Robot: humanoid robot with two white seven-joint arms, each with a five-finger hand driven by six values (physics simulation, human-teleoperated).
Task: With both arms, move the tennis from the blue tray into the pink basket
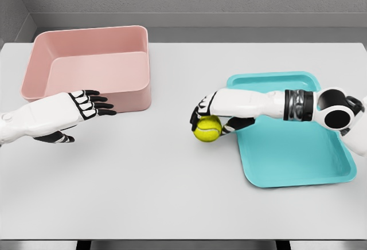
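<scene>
now right hand (pixel 207 116) grips fuzzy round tennis ball (pixel 207 129)

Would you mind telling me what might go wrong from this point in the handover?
1. The right robot hand grips the tennis ball mostly from above, so it may slip and roll across the table.
2. The left robot hand waits open, well apart from the ball; a mistimed transfer could drop it.
3. The pink basket wall lies close behind the left hand and might get bumped.

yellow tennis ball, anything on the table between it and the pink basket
Nothing visible rests on the table between the yellow tennis ball, gripped by the right robot hand, and the pink rectangular basket. Only the open left robot hand hovers in front of the basket's near wall.
</scene>
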